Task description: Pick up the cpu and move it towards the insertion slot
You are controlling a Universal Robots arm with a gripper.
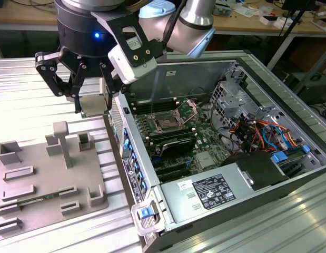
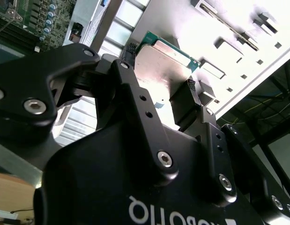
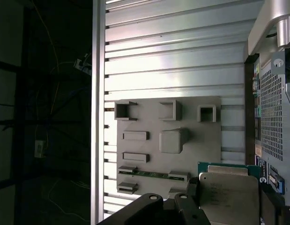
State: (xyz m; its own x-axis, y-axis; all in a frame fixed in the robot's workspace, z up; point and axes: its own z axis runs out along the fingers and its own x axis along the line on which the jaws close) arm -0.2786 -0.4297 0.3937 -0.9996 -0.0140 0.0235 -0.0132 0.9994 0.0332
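The cpu (image 1: pixel 94 105) is a flat square chip with a pale silver metal top and a thin green edge, seen in both wrist views (image 2: pixel 164 63) (image 3: pixel 228 199); its top reflects the light brightly in the second wrist view. The gripper (image 1: pixel 92 103) is closed on the cpu, 1 black finger (image 2: pixel 129 89) pressing against one edge and the other finger (image 2: pixel 188 101) against the opposite edge, so that the chip sits between the fingertips with its face exposed. In the exterior view the cpu hangs clear of the surface, above the gap between the grey tray (image 1: pixel 26 190) and the open computer case (image 1: pixel 241 174), just beside the case wall. The tray, with its raised posts and rectangular recesses, lies on the ribbed metal table (image 1: pixel 26 89) toward the exterior view's left. The slot (image 1: pixel 166 123), a square socket with a dark centre and silver frame, sits on the green board (image 1: pixel 205 158) inside the case, toward the exterior view's right of the gripper and well apart from the cpu. A thin hinged bracket (image 1: pixel 188 109) stands raised just beside the slot.
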